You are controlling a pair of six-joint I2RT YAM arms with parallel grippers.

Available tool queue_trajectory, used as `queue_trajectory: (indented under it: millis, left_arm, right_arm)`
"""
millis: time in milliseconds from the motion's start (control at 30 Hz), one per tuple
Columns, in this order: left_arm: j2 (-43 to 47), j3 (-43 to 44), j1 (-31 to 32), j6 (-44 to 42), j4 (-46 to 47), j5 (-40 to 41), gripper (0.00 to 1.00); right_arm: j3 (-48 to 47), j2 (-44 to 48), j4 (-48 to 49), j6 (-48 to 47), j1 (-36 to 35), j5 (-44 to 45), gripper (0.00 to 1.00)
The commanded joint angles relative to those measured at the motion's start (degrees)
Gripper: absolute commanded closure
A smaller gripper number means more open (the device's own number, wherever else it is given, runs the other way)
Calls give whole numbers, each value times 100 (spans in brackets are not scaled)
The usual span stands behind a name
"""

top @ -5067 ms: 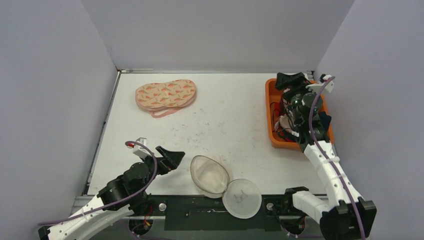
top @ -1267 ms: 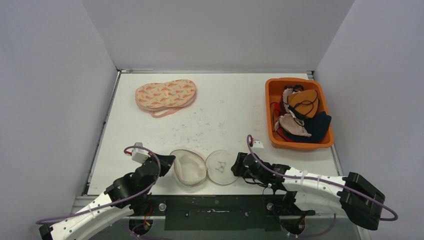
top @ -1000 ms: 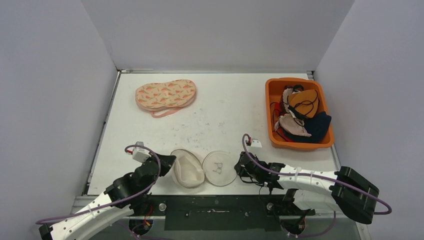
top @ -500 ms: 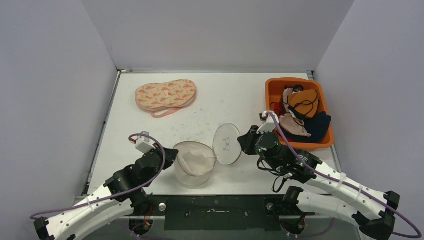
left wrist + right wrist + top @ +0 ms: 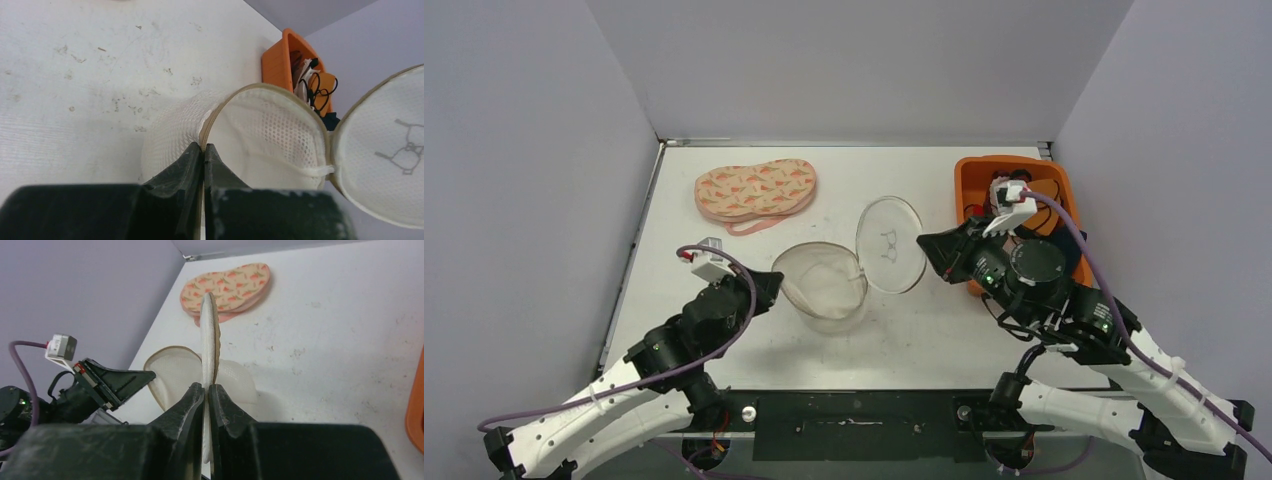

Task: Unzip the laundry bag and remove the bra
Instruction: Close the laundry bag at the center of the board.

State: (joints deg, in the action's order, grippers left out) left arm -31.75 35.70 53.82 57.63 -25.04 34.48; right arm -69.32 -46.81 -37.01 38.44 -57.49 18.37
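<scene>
Bag position changed: about a second ago the laundry bag lay open and flat at the table's near edge, well away from the orange bin. Now both arms have lifted it and hold it up over the table middle. The left gripper is pinched tight on the rim of the cup half. The right gripper is clamped on the edge of the lid, fingers nearly together with its rim between them. The lid now stands upright instead of lying flat. The zip looks fully undone, so unzipping is judged finished. The bag is white mesh with a tan zip band around each half, the two halves joined at one short hinge, and a small dark drawing on the lid. In the left wrist view the cup half shows only bare mesh and no bra is visible inside, so removal looks done too. Loose garments sit in the bin; which came from the bag, cannot tell. A peach patterned piece lies well apart from the bin near the far wall.
</scene>
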Motion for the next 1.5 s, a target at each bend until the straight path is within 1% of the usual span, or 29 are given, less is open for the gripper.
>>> queue_trajectory:
  millis: [0,67,133,200,233,267,367,467,533,600,700,800,900,1000,1033,1067,1133,1167,1200,1267,1367,1400,1467]
  left_arm:
    - [-235,-66,-36,-215,792,-158,98]
    - [-436,-437,-35,-146,1104,-420,91]
    - [-679,-672,-67,2,1248,-677,88]
    - [-864,-694,-129,43,1287,-950,89]
    - [-916,-627,-167,9,1312,-1067,94]
    - [-944,-466,-219,-79,1343,-1190,100]
    - [-959,294,-378,-558,1246,-1261,100]
    - [-1060,1096,-415,-949,1078,-1134,100]
    - [-1103,1235,-416,-1002,1096,-1113,100]
    - [-1133,919,-411,-913,1279,-1198,100]
    - [-1230,-38,-411,-563,1499,-1335,100]
    - [-1362,-751,-415,-415,1627,-1515,100]
    - [-1346,-970,-409,-580,1779,-1673,100]
    - [-1267,-729,-392,-1116,1774,-1665,99]
    - [-1252,-621,-391,-1267,1741,-1645,94]
    - [-1247,-517,-395,-1391,1702,-1621,86]
    - [-1231,-303,-394,-1604,1569,-1595,67]
    - [-1217,-202,-394,-1738,1492,-1631,60]
    - [-1194,-97,-383,-1889,1418,-1688,54]
    - [-1121,60,-316,-2217,1337,-1783,44]
    - [-1013,250,114,-2963,1434,-1813,37]
    - [-1028,310,398,-3259,1492,-1786,37]
    - [-1205,531,1195,-3886,1565,-1621,36]
  right_arm:
    - [-82,-160,-13,-422,-51,73,95]
    - [293,-254,-75,-463,-51,321,95]
    - [669,-331,-152,-477,-51,627,95]
    - [897,-319,-153,-488,-52,887,95]
    - [910,-306,-137,-506,-51,983,95]
    - [824,-308,-138,-561,-51,1098,95]
    - [36,-457,-294,-853,-52,1336,95]
    - [-829,-592,-289,-1183,-52,1532,95]
    - [-1014,-630,-260,-1318,-51,1574,95]
    - [-827,-610,-224,-1296,-51,1599,95]
    - [-117,-493,-114,-1078,-51,1547,95]
    - [438,-377,-123,-833,-50,1497,95]
    - [588,-288,-158,-761,-52,1472,95]
    - [490,-354,-212,-750,-51,1484,95]
    - [465,-382,-224,-744,-51,1488,95]
    - [451,-408,-220,-737,-51,1475,95]
    - [463,-430,-202,-705,-51,1432,95]
    - [474,-430,-193,-678,-51,1410,95]
    - [479,-423,-200,-665,-56,1395,95]
    - [473,-394,-216,-631,-51,1380,95]
    - [444,-367,-264,-605,-51,1363,95]
    - [430,-360,-275,-597,-51,1355,95]
    - [413,-356,-288,-592,-51,1329,95]
